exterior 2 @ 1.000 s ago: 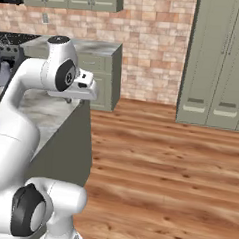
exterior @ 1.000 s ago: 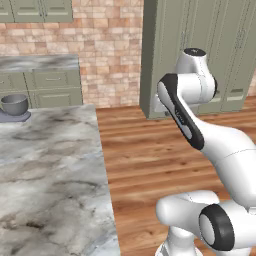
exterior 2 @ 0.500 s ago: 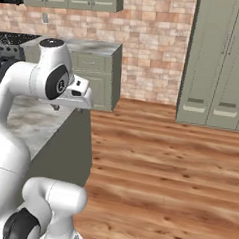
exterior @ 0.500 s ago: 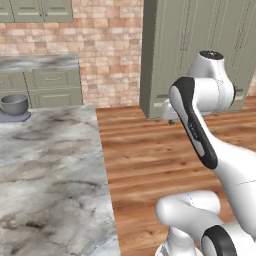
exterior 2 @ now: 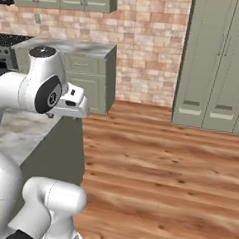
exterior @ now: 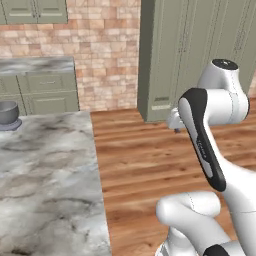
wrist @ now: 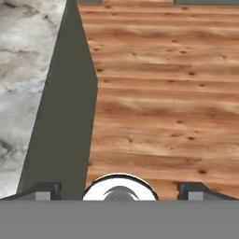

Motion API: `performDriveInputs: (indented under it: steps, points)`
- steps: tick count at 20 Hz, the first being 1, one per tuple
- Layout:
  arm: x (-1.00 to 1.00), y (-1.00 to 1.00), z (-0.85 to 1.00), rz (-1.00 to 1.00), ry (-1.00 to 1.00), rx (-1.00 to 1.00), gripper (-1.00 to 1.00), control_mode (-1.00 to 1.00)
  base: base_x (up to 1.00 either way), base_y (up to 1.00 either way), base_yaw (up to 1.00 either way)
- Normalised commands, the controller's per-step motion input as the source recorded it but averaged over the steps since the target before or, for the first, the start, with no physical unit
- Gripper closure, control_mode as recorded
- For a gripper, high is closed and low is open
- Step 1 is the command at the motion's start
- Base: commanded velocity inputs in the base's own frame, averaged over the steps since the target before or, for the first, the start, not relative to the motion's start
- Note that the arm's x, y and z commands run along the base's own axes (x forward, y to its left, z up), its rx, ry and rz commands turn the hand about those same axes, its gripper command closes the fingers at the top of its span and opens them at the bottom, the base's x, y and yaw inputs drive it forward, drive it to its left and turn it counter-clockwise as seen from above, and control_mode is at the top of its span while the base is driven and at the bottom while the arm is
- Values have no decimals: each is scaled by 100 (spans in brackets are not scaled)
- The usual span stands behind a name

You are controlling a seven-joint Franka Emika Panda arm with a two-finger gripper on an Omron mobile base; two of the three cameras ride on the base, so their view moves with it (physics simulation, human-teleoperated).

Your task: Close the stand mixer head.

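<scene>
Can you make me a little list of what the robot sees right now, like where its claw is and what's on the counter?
place: kitchen with brick wall and tall green cabinets
counter: marble counter, to the arm's left
on counter: grey metal bowl on a pale base, at the far left edge of the left base view
mixer head: cannot tell, cut off by the picture's edge
gripper: gripper open, holding nothing
gripper location: over the wooden floor, beside the counter's dark side
floor: bare wood planks
</scene>
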Motion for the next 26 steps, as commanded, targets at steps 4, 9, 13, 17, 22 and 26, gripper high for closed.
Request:
performDriveInputs:
  steps: [4,9,13,17,22,26]
  points:
    - [0,0,0,0,0,0,-100,100,100,-15,-5]
    - [0,0,0,0,0,0,-100,100,100,-11,-3]
    - [0,0,0,0,0,0,-100,100,100,-3,-1]
    - [0,0,0,0,0,0,-100,100,100,-1,0]
    - [0,0,0,0,0,0,-100,100,100,-5,0]
    - [0,0,0,0,0,0,-100,100,100,-4,0]
